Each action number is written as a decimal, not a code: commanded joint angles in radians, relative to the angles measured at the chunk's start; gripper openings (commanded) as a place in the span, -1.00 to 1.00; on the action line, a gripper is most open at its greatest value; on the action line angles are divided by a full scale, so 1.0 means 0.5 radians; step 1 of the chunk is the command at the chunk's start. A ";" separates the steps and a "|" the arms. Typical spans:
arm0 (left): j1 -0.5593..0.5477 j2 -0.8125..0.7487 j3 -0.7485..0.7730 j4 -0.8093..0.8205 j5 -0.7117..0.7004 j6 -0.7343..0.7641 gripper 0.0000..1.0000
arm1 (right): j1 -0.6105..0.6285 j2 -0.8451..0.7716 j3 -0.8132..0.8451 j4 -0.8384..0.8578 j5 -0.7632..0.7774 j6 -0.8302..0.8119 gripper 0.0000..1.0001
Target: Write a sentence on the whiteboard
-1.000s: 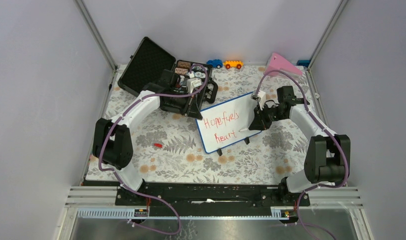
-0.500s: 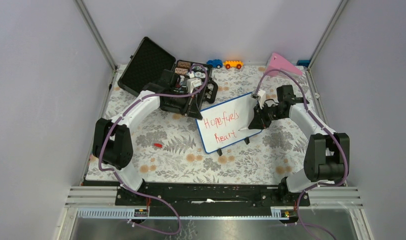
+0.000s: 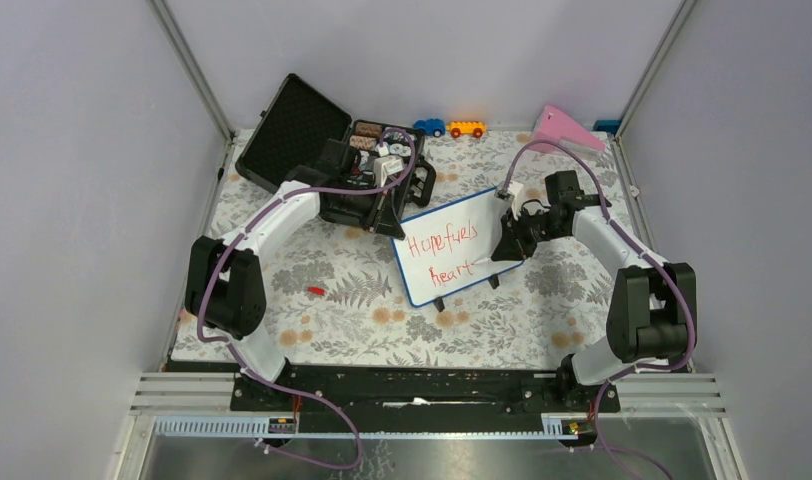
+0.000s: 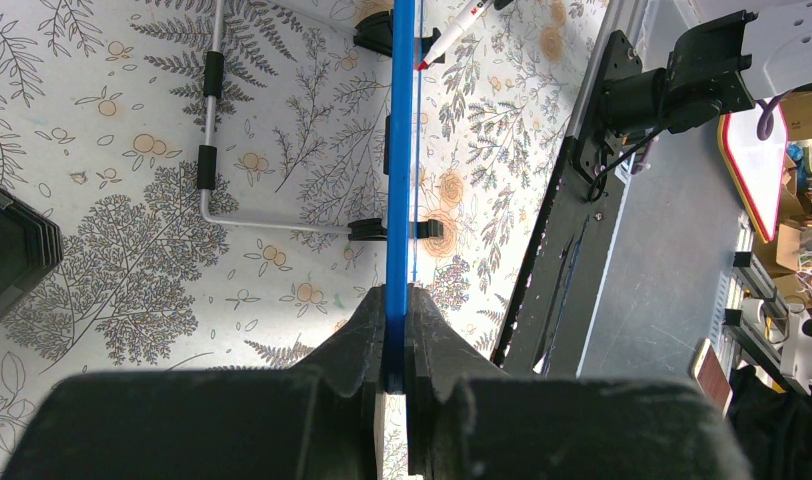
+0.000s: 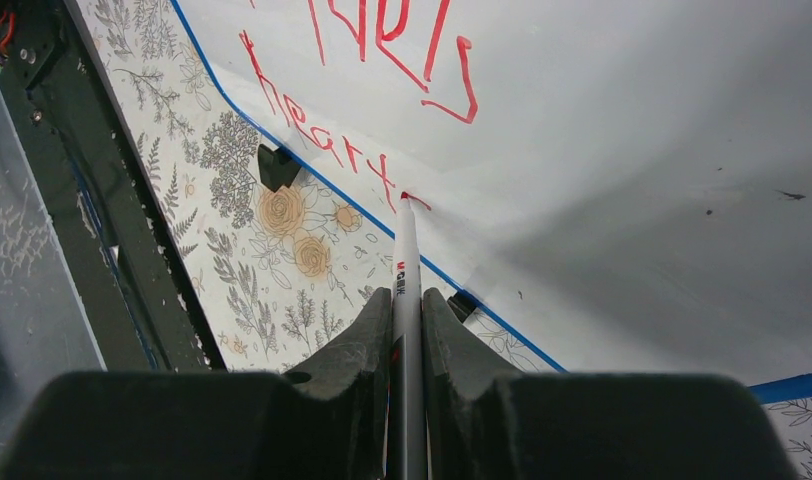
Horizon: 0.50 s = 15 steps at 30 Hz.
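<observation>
The right pincer (image 5: 407, 295) is closed narrowly on a slim, white-barrelled red marker (image 5: 406, 250). The marker's tip touches the small white whiteboard (image 5: 622, 160) with the thin blue frame, just after the "t" of "heart". A short red stroke sits at the tip, so the final letter looks barely begun. The red handwritten sentence (image 3: 442, 244) reads "Hope fuels" above and "heart" below. Its lower line slants close to the board's blue bottom edge, near a small black foot (image 5: 274, 165).

At the board's far corner, the left pincer (image 4: 395, 300) is shut tight on the blue frame. It steadies the whiteboard where it stands on its feet, mid-way between the arms on the floral-patterned tabletop (image 3: 322, 290).

Little room is left for the closing "s", so a curve that swings low would run onto the frame. Hard pressure could pivot the board about its single clamped corner or skid its feet on the cloth, bending the letter. The marker might also slide back between the pads and leave a gap in the stroke.
</observation>
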 commanded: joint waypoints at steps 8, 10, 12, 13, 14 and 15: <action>-0.046 -0.015 -0.008 0.002 -0.050 0.087 -1.00 | 0.021 -0.035 -0.006 0.054 0.071 -0.056 -1.00; -0.046 -0.012 -0.006 0.002 -0.050 0.087 -1.00 | 0.022 -0.031 -0.013 0.046 0.082 -0.066 -1.00; -0.046 -0.010 -0.005 0.002 -0.050 0.087 -1.00 | 0.019 -0.025 -0.012 0.028 0.085 -0.085 -1.00; -0.046 -0.011 -0.005 0.002 -0.050 0.085 -1.00 | 0.018 -0.026 -0.015 0.025 0.090 -0.088 -1.00; -0.045 -0.011 -0.006 0.002 -0.050 0.084 -1.00 | 0.016 -0.028 -0.017 0.023 0.092 -0.092 -1.00; -0.045 -0.014 -0.009 0.004 -0.050 0.084 -1.00 | 0.014 -0.028 -0.019 0.025 0.093 -0.094 -1.00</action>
